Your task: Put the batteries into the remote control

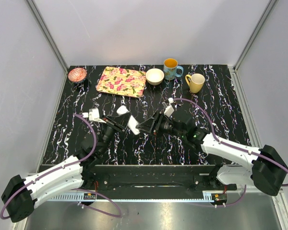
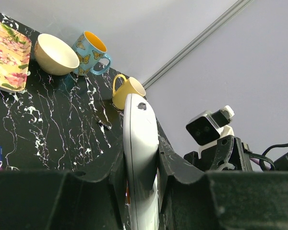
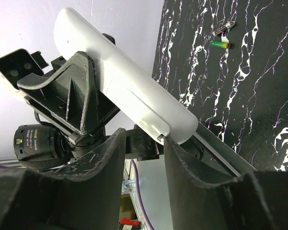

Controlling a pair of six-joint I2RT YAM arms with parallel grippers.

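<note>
Pale grey walls [image 1: 134,28] enclose black white-veined marble table [image 1: 230,105]

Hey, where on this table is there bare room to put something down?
Bare table lies along the right edge, in front of the yellow mug, and at the front centre. Crowded: the back row starting at the pink bowl, and mid-table around the held remote control.

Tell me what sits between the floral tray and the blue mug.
A cream bowl, seen in the top view, between tray and mug.
</note>
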